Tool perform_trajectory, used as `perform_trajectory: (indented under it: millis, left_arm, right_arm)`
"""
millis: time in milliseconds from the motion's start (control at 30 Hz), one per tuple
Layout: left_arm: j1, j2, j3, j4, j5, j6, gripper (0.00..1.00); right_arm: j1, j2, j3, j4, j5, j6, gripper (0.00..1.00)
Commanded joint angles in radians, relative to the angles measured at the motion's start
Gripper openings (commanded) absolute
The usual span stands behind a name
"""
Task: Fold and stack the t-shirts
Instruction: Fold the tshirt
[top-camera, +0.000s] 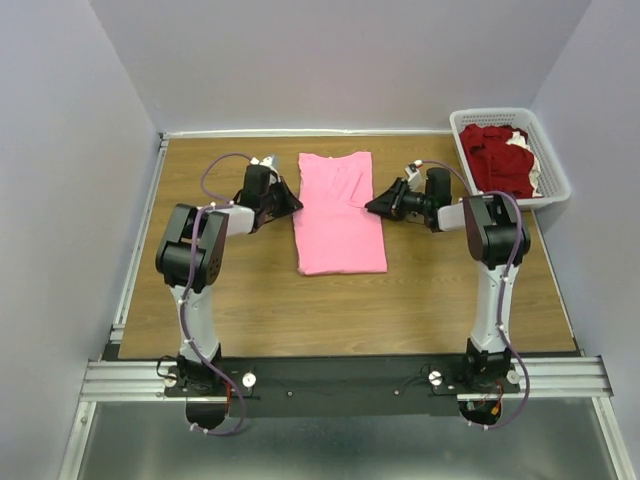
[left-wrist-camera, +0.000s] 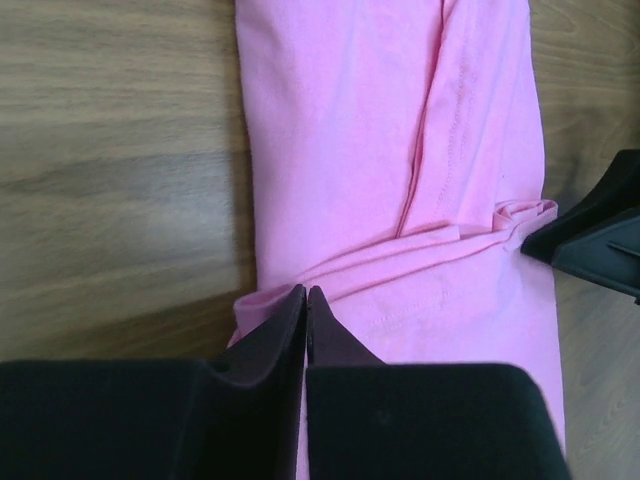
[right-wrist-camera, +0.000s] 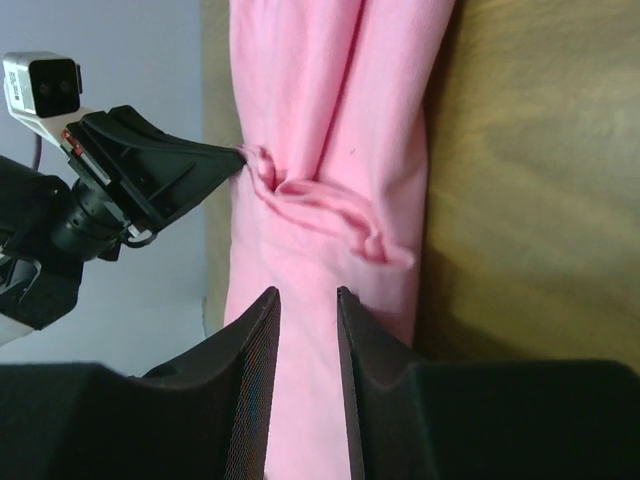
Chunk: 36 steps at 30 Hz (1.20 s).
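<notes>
A bright pink t-shirt (top-camera: 338, 212), folded into a long strip, lies mid-table. My left gripper (top-camera: 293, 205) is at its left edge, and in the left wrist view its jaws (left-wrist-camera: 306, 290) are shut on a pinch of pink cloth (left-wrist-camera: 400, 120). The right wrist view shows that gripper (right-wrist-camera: 238, 153) with creases running to its tip. My right gripper (top-camera: 372, 207) is at the shirt's right edge, and its jaws (right-wrist-camera: 305, 292) stand a little apart over the pink cloth (right-wrist-camera: 300, 90), beside a small bunched fold (right-wrist-camera: 375, 240). Dark red t-shirts (top-camera: 497, 158) lie heaped in the basket.
A white lattice basket (top-camera: 553, 160) stands at the table's back right corner. The wooden table (top-camera: 220, 290) is walled on the left, back and right. The black rail (top-camera: 340, 375) with both arm bases runs along the near edge.
</notes>
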Motion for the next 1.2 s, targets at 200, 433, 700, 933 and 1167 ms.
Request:
perform_trajectory:
  millis: [200,433,700,933,1167]
  left_arm:
    - [-0.065,-0.42,-0.22,-0.084,0.029,0.018,0.16]
    - [-0.191,-0.539,-0.42,-0.143,0.041,-0.002,0.17]
    - [-0.179,-0.401,-0.512,-0.145,0.106,-0.05,0.16]
    - [-0.114,-0.454,-0.577,-0.169,0.075,-0.05,0.15]
    - [-0.105,-0.535,-0.587,-0.217,0.031,-0.042,0.15]
  right_arm:
    - [0.053,-0.368,-0.302,0.093,-0.006,0.087,0.42]
    - [0.149,-0.476,-0.515,0.103,0.034,0.085,0.43]
    - [0.138,-0.326,-0.641,0.106,0.103,0.048,0.43]
    - [0.103,-0.37,-0.687,0.107,0.11,0.05,0.43]
    - [0.128,-0.474,-0.636,0.091,0.055,0.113,0.44]
